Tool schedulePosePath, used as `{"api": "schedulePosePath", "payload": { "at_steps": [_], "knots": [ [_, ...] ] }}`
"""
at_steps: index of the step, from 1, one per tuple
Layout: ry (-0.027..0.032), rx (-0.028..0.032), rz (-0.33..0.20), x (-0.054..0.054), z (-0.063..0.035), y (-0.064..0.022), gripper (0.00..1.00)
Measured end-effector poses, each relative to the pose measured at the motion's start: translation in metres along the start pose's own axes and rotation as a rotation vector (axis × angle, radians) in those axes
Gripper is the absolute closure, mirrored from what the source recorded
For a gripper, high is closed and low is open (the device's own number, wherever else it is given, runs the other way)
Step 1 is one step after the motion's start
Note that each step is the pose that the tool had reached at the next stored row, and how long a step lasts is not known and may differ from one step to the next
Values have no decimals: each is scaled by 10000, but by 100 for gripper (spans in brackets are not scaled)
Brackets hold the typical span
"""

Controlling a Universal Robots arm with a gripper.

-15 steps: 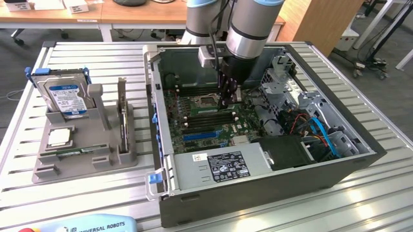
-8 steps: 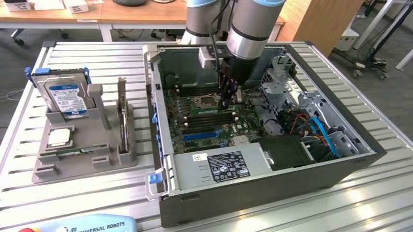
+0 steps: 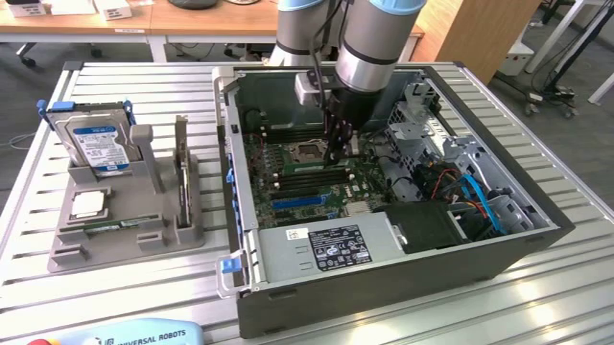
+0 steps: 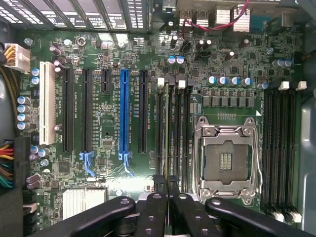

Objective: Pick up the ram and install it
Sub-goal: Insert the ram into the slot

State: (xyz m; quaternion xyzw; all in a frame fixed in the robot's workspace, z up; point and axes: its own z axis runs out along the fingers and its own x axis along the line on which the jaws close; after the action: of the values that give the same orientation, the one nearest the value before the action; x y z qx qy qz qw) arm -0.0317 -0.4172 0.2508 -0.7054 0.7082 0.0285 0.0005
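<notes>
My gripper (image 3: 341,154) reaches down into the open computer case (image 3: 499,251), just above the motherboard (image 3: 317,183). In the wrist view its two black fingertips (image 4: 158,181) stand almost together, shut on the ram (image 4: 166,128). The ram shows edge-on as a thin pale-green strip running away from the fingertips. It hangs along the row of black memory slots (image 4: 178,128) beside the empty silver processor socket (image 4: 226,160). I cannot tell whether its lower edge touches a slot.
Outside the case, on the exterior view's left, a grey holder (image 3: 67,255) carries a silver hard drive with a blue label (image 3: 96,147), a square silver chip (image 3: 88,205), an upright card (image 3: 180,172) and another green stick lying flat (image 3: 115,226). Drive cages and cables (image 3: 470,194) crowd the case's far side.
</notes>
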Motion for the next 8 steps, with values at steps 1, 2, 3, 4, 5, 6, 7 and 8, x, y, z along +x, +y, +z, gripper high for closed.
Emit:
{"api": "schedulePosePath", "payload": {
  "at_steps": [1, 2, 3, 4, 5, 6, 7, 8],
  "knots": [
    [0, 0, 0, 0, 10, 0, 88],
    [0, 1, 0, 1, 15, -1, 88],
    [1, 0, 0, 1, 17, 0, 88],
    [3, -1, 0, 1, 17, 0, 88],
    [-9, 0, 0, 1, 26, -1, 88],
    [-9, 1, 0, 1, 37, -1, 88],
    [-6, 0, 0, 2, 46, -1, 88],
    [-5, -1, 0, 2, 46, -1, 88]
  ]
}}
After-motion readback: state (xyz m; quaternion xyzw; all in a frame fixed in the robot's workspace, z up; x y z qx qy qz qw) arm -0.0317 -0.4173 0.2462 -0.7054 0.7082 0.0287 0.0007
